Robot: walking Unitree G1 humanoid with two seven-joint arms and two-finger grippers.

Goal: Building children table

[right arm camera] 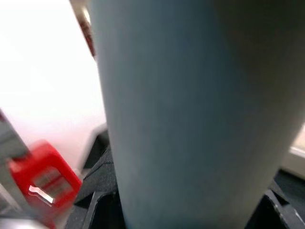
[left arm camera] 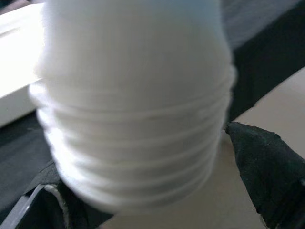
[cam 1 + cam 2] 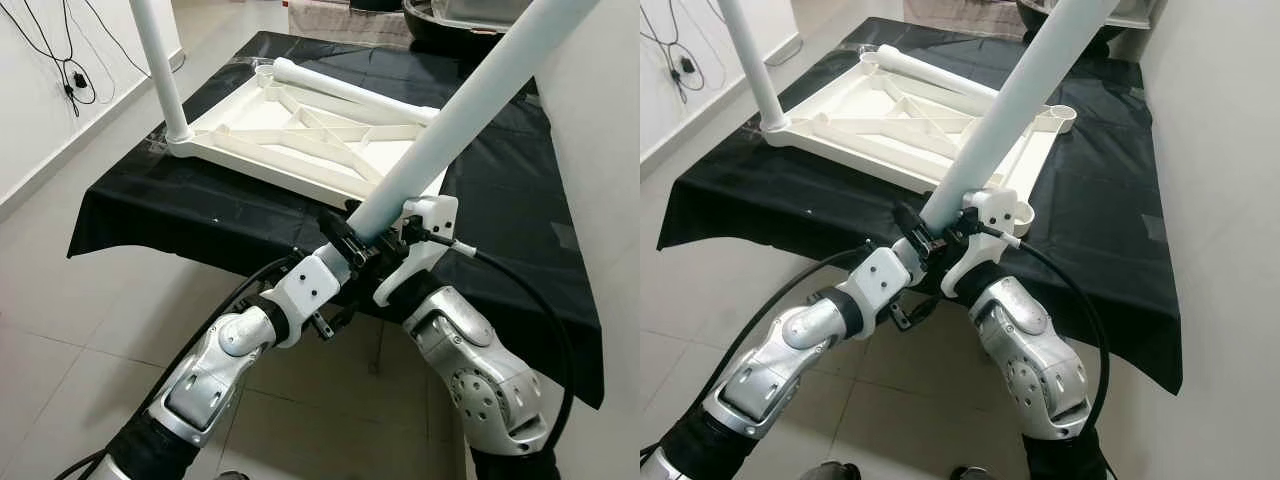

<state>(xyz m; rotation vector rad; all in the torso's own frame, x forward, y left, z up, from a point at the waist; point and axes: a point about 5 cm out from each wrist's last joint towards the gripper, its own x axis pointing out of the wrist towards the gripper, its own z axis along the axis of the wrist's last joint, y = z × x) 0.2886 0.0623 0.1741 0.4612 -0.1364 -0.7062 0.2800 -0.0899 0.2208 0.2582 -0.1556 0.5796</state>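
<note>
Black cloth covers the worktop (image 3: 180,190), where the upturned tabletop (image 3: 300,135) lies. A white leg (image 3: 460,110) is clamped near its threaded end by the right pincer only, the left pincer (image 3: 352,240) open around the end, its axis slanting up-right above the near corner.

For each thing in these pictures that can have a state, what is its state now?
Tabletop: upside down on the black cloth.
Upright leg: standing in a corner socket.
Loose leg: lying on the tabletop.
Held leg: tilted, threaded end down.
Left gripper: open, at held leg's threaded end.
Right gripper: shut on held leg.
</note>
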